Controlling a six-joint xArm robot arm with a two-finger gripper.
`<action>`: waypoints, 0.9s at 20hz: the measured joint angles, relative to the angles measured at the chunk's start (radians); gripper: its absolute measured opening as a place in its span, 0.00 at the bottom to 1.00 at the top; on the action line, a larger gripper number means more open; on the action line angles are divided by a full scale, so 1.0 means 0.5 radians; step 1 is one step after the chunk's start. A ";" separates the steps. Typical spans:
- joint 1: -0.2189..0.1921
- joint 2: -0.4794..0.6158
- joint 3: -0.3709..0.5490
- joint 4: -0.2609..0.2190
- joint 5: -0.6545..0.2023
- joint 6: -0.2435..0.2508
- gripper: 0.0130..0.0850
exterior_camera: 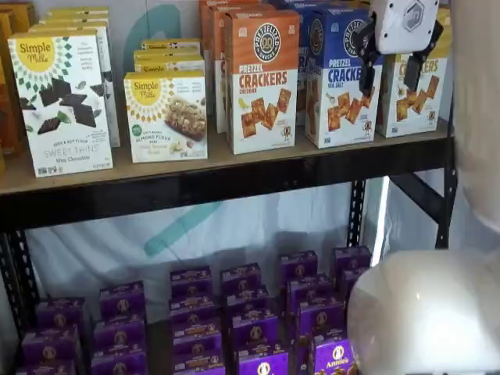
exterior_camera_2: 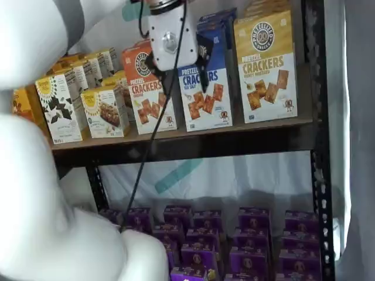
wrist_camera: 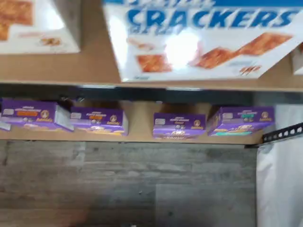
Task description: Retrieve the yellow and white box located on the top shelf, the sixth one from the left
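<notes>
The yellow and white box [exterior_camera: 412,98] stands upright at the right end of the top shelf [exterior_camera: 234,178], and shows in both shelf views [exterior_camera_2: 266,67]. My gripper [exterior_camera: 391,74] hangs in front of the shelf, open and empty, with a plain gap between its black fingers [exterior_camera: 366,66]. In one shelf view it spans the blue box's right edge and the yellow box's left part. In a shelf view the gripper [exterior_camera_2: 177,70] lies over the blue box [exterior_camera_2: 205,96]. In the wrist view the blue box [wrist_camera: 199,38] fills much of the top and only a sliver of the yellow and white box [wrist_camera: 298,59] shows.
An orange Pretzel Crackers box [exterior_camera: 262,82] stands left of the blue one, then Simple Mills boxes [exterior_camera: 62,101]. Several purple boxes [exterior_camera: 234,312] fill the lower shelf. A black upright [exterior_camera_2: 313,117] bounds the shelf on the right. The white arm [exterior_camera_2: 35,193] fills one foreground.
</notes>
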 joint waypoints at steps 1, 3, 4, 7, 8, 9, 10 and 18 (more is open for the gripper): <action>-0.036 0.029 -0.013 0.004 -0.023 -0.036 1.00; -0.105 0.097 -0.052 0.008 -0.046 -0.105 1.00; -0.144 0.130 -0.069 0.015 -0.064 -0.143 1.00; -0.238 0.202 -0.103 0.039 -0.116 -0.234 1.00; -0.266 0.224 -0.114 0.046 -0.133 -0.262 1.00; -0.295 0.246 -0.125 0.055 -0.148 -0.290 1.00; -0.317 0.265 -0.134 0.055 -0.166 -0.313 1.00; -0.521 0.429 -0.238 0.058 -0.306 -0.513 1.00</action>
